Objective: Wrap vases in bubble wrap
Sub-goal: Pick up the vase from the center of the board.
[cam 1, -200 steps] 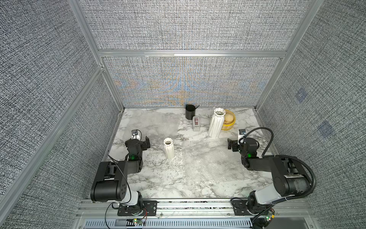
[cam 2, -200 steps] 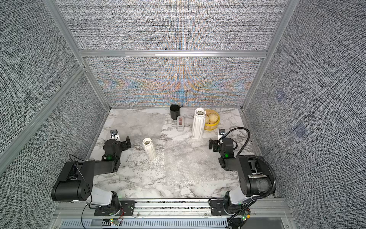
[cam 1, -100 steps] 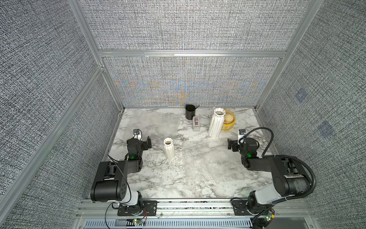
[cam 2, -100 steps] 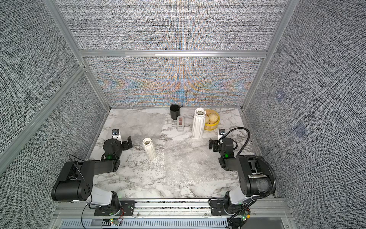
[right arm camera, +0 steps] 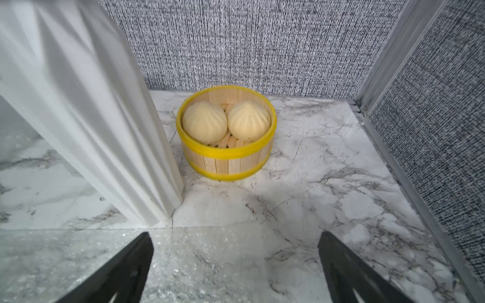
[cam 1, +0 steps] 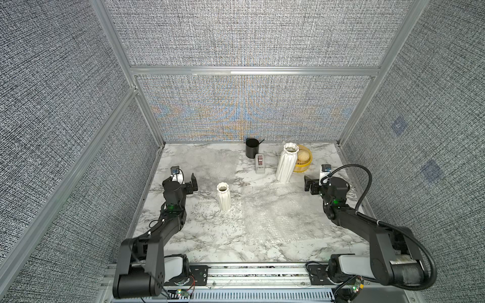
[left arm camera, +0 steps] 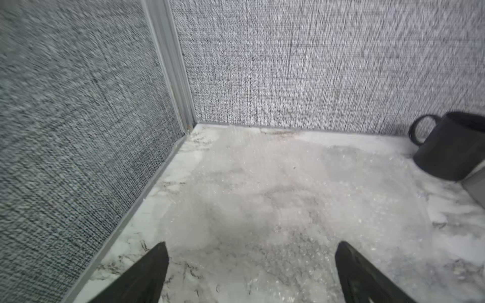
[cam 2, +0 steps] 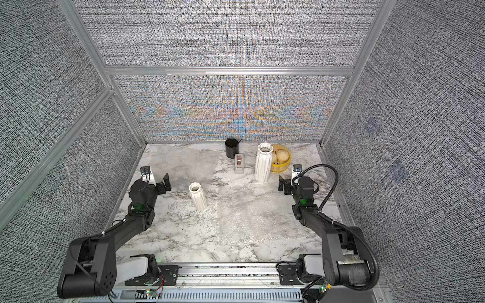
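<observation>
The tall white ribbed vase (cam 1: 286,162) (cam 2: 263,162) stands upright at the back right; its side fills part of the right wrist view (right arm camera: 78,105). The short vase (cam 1: 223,196) (cam 2: 198,196) stands upright left of centre. One bubble wrap sheet (cam 1: 283,223) (cam 2: 257,223) (right arm camera: 183,262) lies flat at the front centre-right. Another sheet (cam 1: 210,162) (left arm camera: 275,196) lies at the back left. My left gripper (cam 1: 185,181) (cam 2: 157,182) (left arm camera: 252,262) hovers open left of the short vase, over that back sheet's near edge. My right gripper (cam 1: 315,185) (cam 2: 287,185) (right arm camera: 236,251) is open, just in front and right of the tall vase.
A black cup (cam 1: 252,148) (left arm camera: 451,149) stands at the back wall. A small grey box with a red switch (cam 1: 259,164) lies in front of it. A yellow-rimmed steamer basket (cam 1: 308,162) (right arm camera: 225,157) with two buns sits behind the tall vase. Fabric walls close three sides.
My left gripper has risen, and its wrist view is blurred. The right gripper has risen; both vases have not moved.
</observation>
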### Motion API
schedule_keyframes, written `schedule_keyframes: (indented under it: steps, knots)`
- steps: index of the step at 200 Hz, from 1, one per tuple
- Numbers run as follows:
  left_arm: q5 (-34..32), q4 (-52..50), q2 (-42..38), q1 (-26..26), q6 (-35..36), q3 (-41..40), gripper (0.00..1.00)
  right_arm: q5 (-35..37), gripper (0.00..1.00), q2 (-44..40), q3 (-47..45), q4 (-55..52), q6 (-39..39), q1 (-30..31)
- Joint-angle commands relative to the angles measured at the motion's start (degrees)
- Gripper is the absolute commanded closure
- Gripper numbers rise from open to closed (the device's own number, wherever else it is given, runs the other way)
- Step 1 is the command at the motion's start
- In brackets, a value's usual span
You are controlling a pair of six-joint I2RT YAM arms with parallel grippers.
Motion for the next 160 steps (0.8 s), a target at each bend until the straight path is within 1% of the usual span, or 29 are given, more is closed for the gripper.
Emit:
schedule_keyframes:
  steps: [1,11,20,34,44,57,69,79,102,118,137,160]
  knots:
    - [-3.5,-8.6,-6.3,0.1,-8.2,0.9,0.01,-1.8,0.01,-3.6,3.5,-14.2,6.6,0.0]
    - [-2.9,-9.3,-9.4,0.0,-11.6,1.0,0.01,0.2,0.01,-4.9,5.8,-19.1,13.1,-0.2]
    - [-3.1,-9.2,-11.8,0.1,-16.6,0.6,0.01,-1.0,0.01,-5.8,7.7,-24.0,16.2,-0.9]
    - [-4.7,-11.7,-14.9,0.1,-25.0,0.2,0.01,-6.6,0.01,-6.1,8.2,-24.3,18.4,-2.2]
    - [-3.8,-11.2,-16.1,0.2,-27.0,-0.3,0.01,-9.5,0.01,-5.4,8.3,-23.4,19.8,-2.7]
    - [-2.0,-13.3,-17.3,0.1,-30.0,0.6,0.01,-11.5,0.01,-4.7,9.8,-26.1,19.7,-2.8]
    - [1.6,-15.0,-17.8,0.1,-31.5,1.7,0.01,-11.6,0.01,-5.5,9.7,-26.6,18.3,-1.8]
    - [5.4,-15.6,-17.8,0.1,-30.7,2.7,0.01,-9.7,0.01,-7.1,8.4,-25.2,16.7,0.4]
    - [7.8,-19.8,-18.3,-0.2,-34.1,4.9,0.01,-5.3,0.01,-10.8,5.8,-22.6,12.8,6.1]
    - [10.6,-23.5,-18.0,-1.2,-34.9,7.5,0.01,-3.8,0.01,-12.4,4.3,-20.5,9.1,10.0]
    - [12.4,-26.5,-17.1,-4.4,-35.0,10.3,0.01,-1.2,0.01,-12.5,2.3,-15.1,6.1,14.2]
    - [12.7,-28.7,-14.6,-9.3,-34.1,14.2,0.01,-0.6,0.01,-8.7,2.9,-9.8,7.3,14.3]
